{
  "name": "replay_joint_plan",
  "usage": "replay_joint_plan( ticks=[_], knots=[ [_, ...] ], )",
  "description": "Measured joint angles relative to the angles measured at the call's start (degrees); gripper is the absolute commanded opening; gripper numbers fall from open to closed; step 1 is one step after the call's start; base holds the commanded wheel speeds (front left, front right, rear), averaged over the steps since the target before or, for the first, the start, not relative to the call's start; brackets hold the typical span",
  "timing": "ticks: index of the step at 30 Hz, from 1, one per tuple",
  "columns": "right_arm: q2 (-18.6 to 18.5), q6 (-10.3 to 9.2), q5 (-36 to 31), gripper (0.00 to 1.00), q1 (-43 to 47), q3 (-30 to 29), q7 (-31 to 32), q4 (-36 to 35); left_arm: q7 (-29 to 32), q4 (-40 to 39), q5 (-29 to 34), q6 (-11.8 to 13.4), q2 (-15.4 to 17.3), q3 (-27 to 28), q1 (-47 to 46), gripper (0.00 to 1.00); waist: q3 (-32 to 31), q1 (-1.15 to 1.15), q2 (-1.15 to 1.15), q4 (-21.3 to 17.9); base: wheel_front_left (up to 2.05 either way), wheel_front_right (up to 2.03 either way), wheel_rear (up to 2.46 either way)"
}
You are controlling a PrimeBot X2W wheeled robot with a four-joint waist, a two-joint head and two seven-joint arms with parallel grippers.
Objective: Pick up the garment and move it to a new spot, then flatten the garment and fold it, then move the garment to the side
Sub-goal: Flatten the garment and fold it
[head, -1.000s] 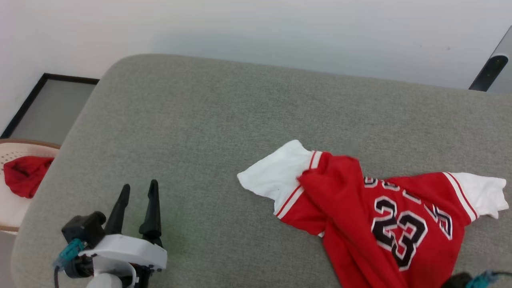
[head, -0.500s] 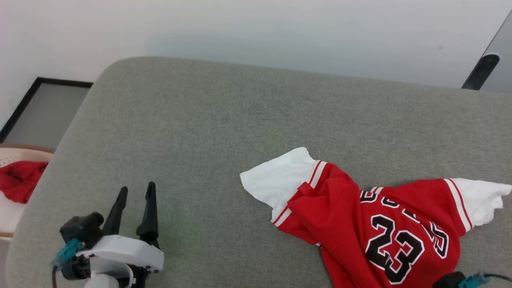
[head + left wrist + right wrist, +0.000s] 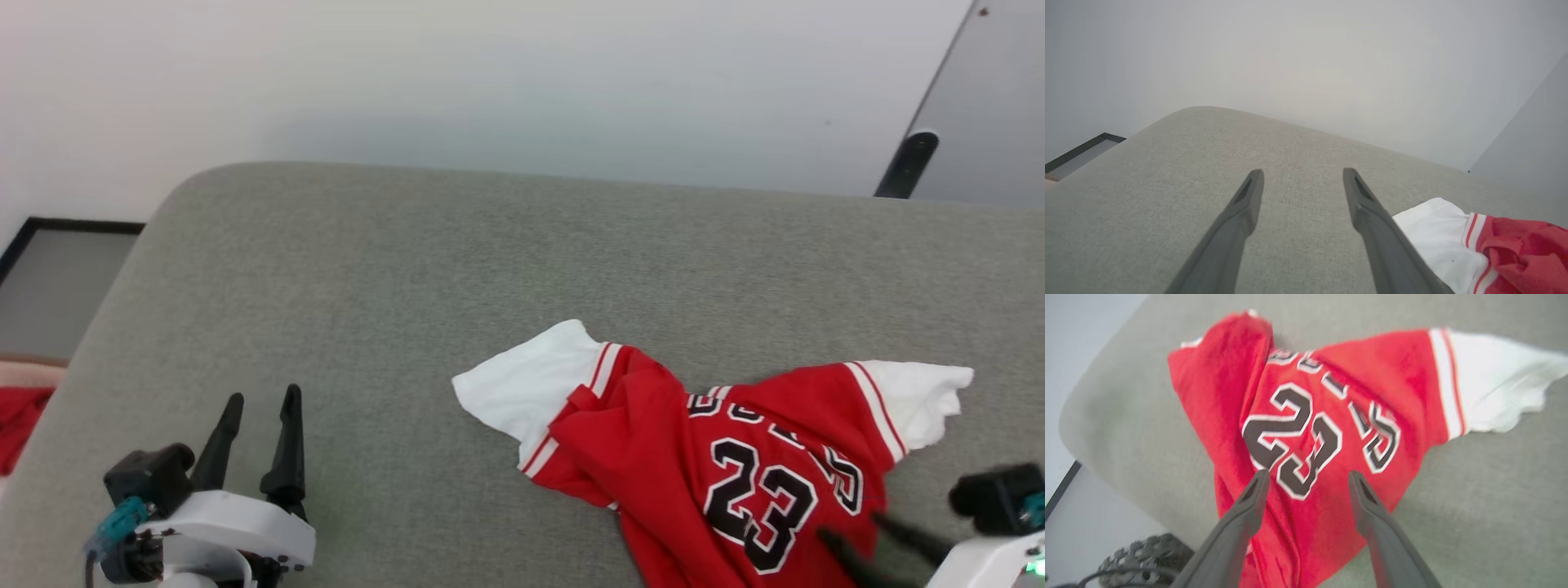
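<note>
The right gripper, clamped a second ago, is now standing wide over the jersey. The released shirt is lying crumpled toward the cushion's front right edge. The move is looking done, with flattening coming next. The left gripper is hovering wide near the front left corner. The jersey is looking soft and floppy, one red side doubling over itself, white sleeves splaying outward. The cushion is showing a coarse grey weave and rounded corners.
</note>
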Motion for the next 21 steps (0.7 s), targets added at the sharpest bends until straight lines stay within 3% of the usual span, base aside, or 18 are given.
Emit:
replay_joint_plan(
  ticks=[5, 9, 15, 21],
  knots=[
    [1.6, 0.00, -5.5, 1.00, -2.9, -1.0, -12.0, 1.5, 3.0, -1.3, -1.6, 0.0, 0.8, -0.9, -0.1, 1.00, -0.3, 0.00, 0.00, -2.3, 0.00, 0.00, 0.00],
    [3.4, 0.00, -7.4, 1.00, -3.6, -0.6, -16.7, 3.9, 9.7, -2.1, -5.7, -0.2, 1.8, -2.2, -1.8, 1.00, -0.4, 0.00, 0.00, -4.3, 0.00, 0.00, 0.00],
    [4.0, 0.00, -9.2, 1.00, -5.9, -0.2, -21.1, 4.9, 26.0, -3.3, -10.8, -0.3, 7.0, -4.4, -8.8, 1.00, 0.3, 0.00, 0.00, -7.7, 0.00, 0.00, 0.00],
    [5.7, 0.00, -11.0, 1.00, -8.1, -0.4, -24.1, 5.6, 47.6, -1.9, -16.2, 0.8, 10.6, -7.2, -16.4, 1.00, 2.3, 0.00, 0.00, -11.1, 0.00, 0.00, 0.00]
  ],
)
